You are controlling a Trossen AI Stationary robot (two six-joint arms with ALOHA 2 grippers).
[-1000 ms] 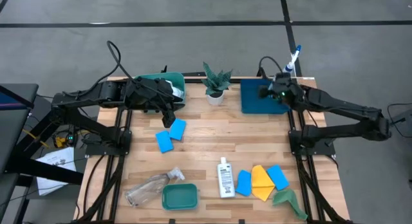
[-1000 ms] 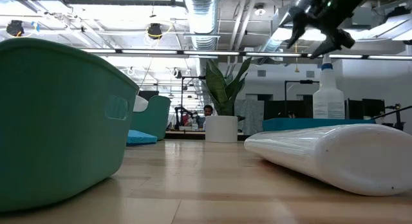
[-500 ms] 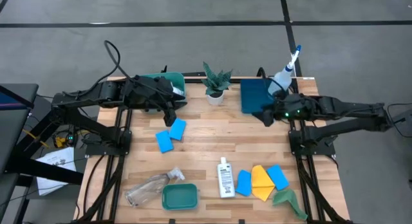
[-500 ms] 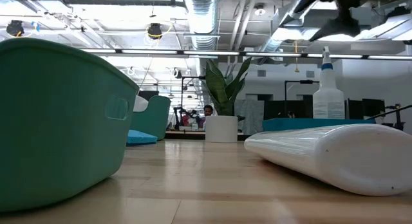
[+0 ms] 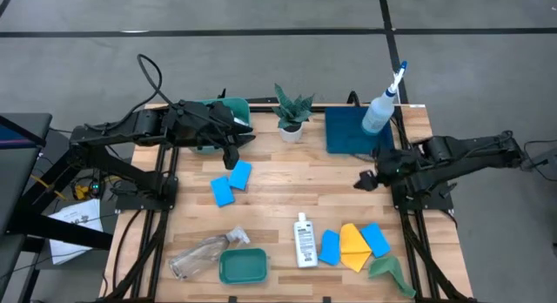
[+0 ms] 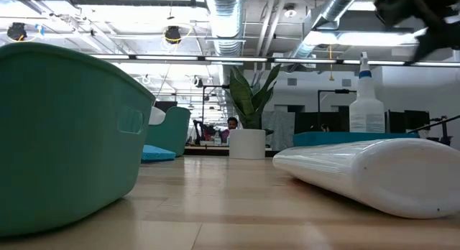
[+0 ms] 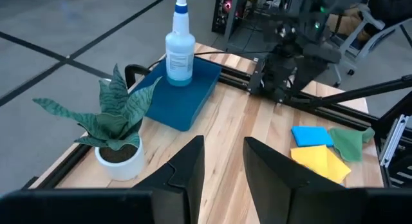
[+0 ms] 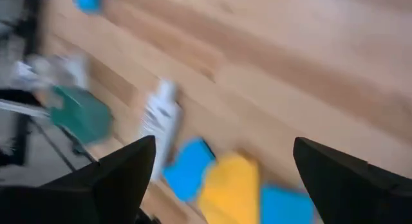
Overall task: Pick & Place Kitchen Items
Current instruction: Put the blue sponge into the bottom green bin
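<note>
R gripper [image 5: 365,180]: right-centre of high frame, above bare wood, jaws spread wide, nothing between them.
L gripper [image 5: 233,155]: upper left of high frame, beside green tub [image 5: 228,117] at back edge; fingers [image 7: 187,169] close together w/ a narrow gap, nothing seen held.
White spray bottle [image 5: 379,109]: upright on dark blue tray [image 5: 346,133], upper right; blue trigger, translucent white body, pale blue label band in left wrist view.
Blue sponges [image 5: 231,182]: two, touching, left of centre, just below L gripper.
Small white bottle [image 5: 304,240]: lying flat, lower centre, label up.
Clear spray bottle [image 5: 204,253]: on its side, lower left, nozzle touching 2nd green tub [image 5: 243,266].
Cloths/sponges, lower right: blue sponge [image 5: 330,247], yellow cloth [image 5: 353,246], blue sponge [image 5: 376,239] side by side, touching; green cloth [image 5: 389,272] at front-right corner, near table edge.
Potted plant [image 5: 291,114]: top centre, between tub and tray.
Open room: wide bare strip across mid-table [image 5: 305,185], from sponges to R gripper.
Edges: tray and tub both hard against back edge; front row sits near front edge.
</note>
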